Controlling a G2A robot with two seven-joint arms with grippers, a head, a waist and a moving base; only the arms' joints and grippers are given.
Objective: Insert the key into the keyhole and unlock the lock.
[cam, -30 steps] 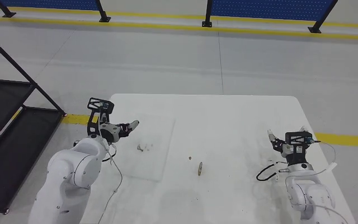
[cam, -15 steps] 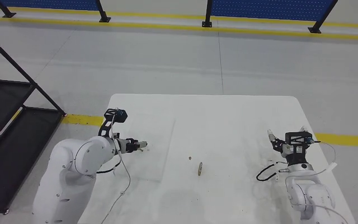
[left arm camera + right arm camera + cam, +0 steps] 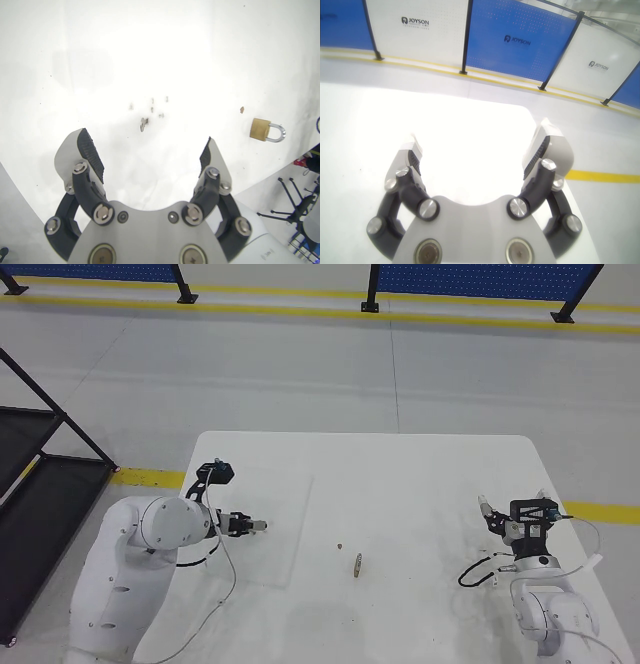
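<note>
**Left gripper (image 3: pixel 146 136) spread wide and empty, with the key (image 3: pixel 142 124) just ahead of its fingertips**

We judge that the key, a thin flat sliver of grey metal on the smooth white table (image 3: pixel 160 50), could skid away from the ribbed black pads (image 3: pixel 91 152) as they close, and the dark smudges (image 3: pixel 152 108) beside it could mislead the aim. The padlock (image 3: pixel 266 130), a brass block with a rounded bright steel shackle, lies loose well off to one side of this gripper and may slide under the key's push. The right gripper (image 3: pixel 482 140), far from both, is also spread and holds nothing.
</note>
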